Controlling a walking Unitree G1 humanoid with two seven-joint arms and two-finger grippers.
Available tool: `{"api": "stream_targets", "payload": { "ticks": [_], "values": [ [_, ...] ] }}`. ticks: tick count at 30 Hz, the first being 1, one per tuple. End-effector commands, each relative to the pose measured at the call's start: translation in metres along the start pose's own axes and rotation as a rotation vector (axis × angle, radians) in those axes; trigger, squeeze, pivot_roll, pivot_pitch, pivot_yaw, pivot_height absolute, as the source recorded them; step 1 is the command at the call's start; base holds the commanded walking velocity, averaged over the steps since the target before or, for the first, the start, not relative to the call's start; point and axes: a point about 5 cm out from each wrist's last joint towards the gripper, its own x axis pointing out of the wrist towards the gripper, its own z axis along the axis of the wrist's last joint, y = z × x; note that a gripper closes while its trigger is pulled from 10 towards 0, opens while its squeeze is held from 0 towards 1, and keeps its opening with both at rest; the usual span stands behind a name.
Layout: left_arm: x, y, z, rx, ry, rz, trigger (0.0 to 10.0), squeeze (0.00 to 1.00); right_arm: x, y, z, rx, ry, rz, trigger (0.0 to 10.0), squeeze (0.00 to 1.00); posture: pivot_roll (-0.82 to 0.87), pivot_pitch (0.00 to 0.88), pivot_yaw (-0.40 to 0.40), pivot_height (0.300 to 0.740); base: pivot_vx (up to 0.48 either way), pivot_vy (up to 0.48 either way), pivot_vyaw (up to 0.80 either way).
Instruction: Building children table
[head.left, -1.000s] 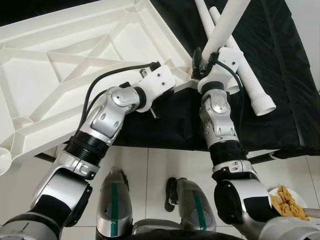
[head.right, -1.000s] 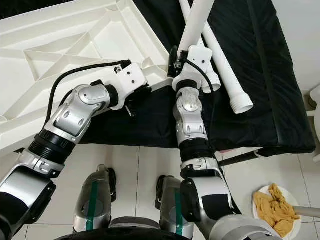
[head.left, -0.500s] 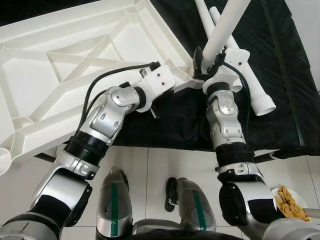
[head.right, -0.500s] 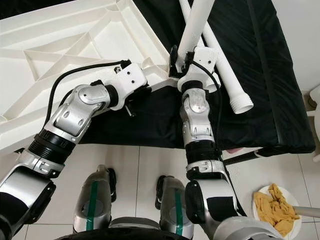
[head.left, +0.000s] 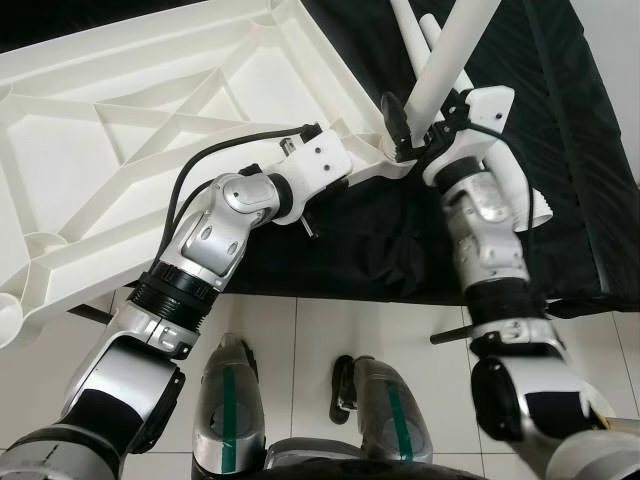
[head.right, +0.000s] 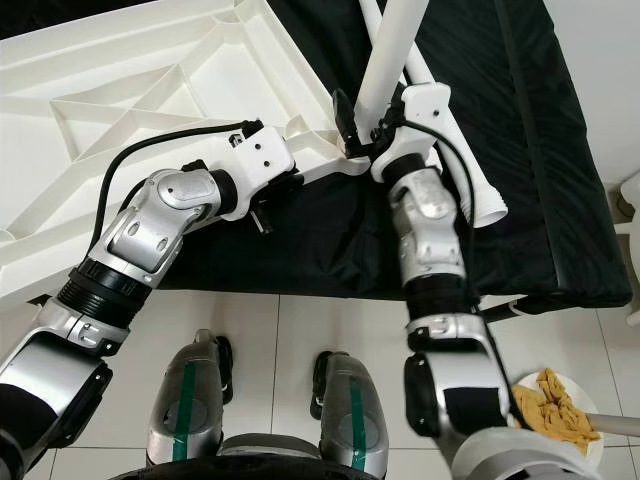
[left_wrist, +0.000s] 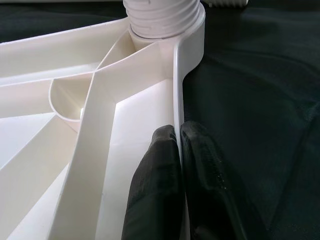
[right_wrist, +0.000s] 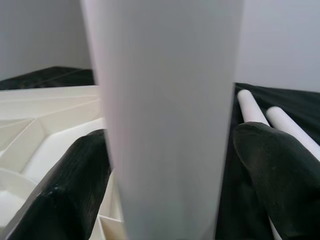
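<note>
The white ribbed table top (head.left: 150, 130) lies upside down on a black-covered surface (head.left: 560, 120). My left gripper (left_wrist: 177, 135) is shut on the table top's rim, a short way from the corner socket (left_wrist: 165, 20). A white table leg (head.left: 450, 55) stands tilted in that socket. My right gripper (head.left: 415, 125) is open around the table leg just above the socket. In the right wrist view a black finger stands open on each side of the leg (right_wrist: 165, 75).
Two more white legs (head.left: 520, 185) lie on the black cover behind my right arm, one with its threaded end (head.right: 485, 208) towards me. A white plate holding yellow cloth (head.right: 555, 410) sits on the tiled floor at the lower right. My feet (head.left: 300, 420) stand below.
My right wrist has turned around the leg and the forearm has swung to the right, with the fingers open around the leg. The left arm and table top have stayed put.
</note>
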Motion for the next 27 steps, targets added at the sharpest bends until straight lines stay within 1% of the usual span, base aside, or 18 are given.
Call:
{"api": "stream_targets", "payload": {
  "ticks": [1, 2, 3, 5, 6, 8, 11, 16, 18, 27],
  "values": [
    [0.002, 0.003, 0.023, 0.067, -0.093, 0.001, 10.0, 0.00, -0.003, -0.003, -0.004, 0.014, 0.013, 0.004, 10.0, 0.00, 0.05, 0.014, -0.069, 0.740, 0.000, 0.000, 0.00],
    [0.002, 0.003, 0.023, 0.069, -0.094, 0.001, 10.0, 0.00, -0.003, -0.009, -0.005, 0.006, 0.030, 0.058, 10.0, 0.00, 0.05, 0.013, -0.067, 0.740, 0.000, 0.000, 0.00],
    [0.002, 0.003, 0.023, 0.069, -0.094, 0.001, 10.0, 0.00, -0.004, -0.010, -0.005, 0.009, 0.037, 0.079, 10.0, 0.00, 0.05, 0.013, -0.067, 0.740, 0.000, 0.000, 0.00],
    [0.002, 0.003, 0.023, 0.070, -0.094, 0.001, 10.0, 0.00, -0.004, -0.011, -0.006, 0.007, 0.039, 0.098, 10.0, 0.00, 0.05, 0.012, -0.065, 0.740, 0.000, 0.000, 0.00],
    [0.002, 0.004, 0.023, 0.072, -0.094, 0.000, 10.0, 0.00, -0.004, -0.012, -0.007, 0.030, 0.049, 0.131, 10.0, 0.00, 0.05, 0.014, -0.064, 0.740, 0.000, 0.000, 0.00],
    [0.002, 0.003, 0.024, 0.074, -0.094, -0.001, 10.0, 0.00, -0.005, -0.012, -0.013, 0.044, 0.086, 0.196, 10.0, 0.00, 0.05, 0.017, -0.057, 0.740, 0.000, 0.000, 0.00],
    [0.002, 0.003, 0.024, 0.076, -0.094, -0.003, 10.0, 0.00, -0.005, -0.012, -0.017, 0.055, 0.113, 0.237, 10.0, 0.00, 0.05, 0.019, -0.055, 0.740, 0.000, 0.000, 0.00],
    [0.002, 0.004, 0.024, 0.076, -0.095, -0.004, 10.0, 0.00, -0.005, -0.015, -0.019, 0.048, 0.131, 0.252, 10.0, 0.00, 0.05, 0.022, -0.055, 0.740, 0.000, 0.000, 0.00],
    [0.002, 0.004, 0.025, 0.076, -0.096, -0.003, 10.0, 0.00, -0.003, -0.018, -0.019, 0.032, 0.140, 0.259, 10.0, 0.00, 0.05, 0.023, -0.055, 0.740, 0.000, 0.000, 0.00],
    [0.002, 0.005, 0.026, 0.075, -0.098, -0.003, 10.0, 0.00, 0.000, -0.026, -0.017, 0.021, 0.138, 0.254, 10.0, 0.00, 0.05, 0.025, -0.056, 0.740, 0.000, 0.000, 0.00]
  ]
}}
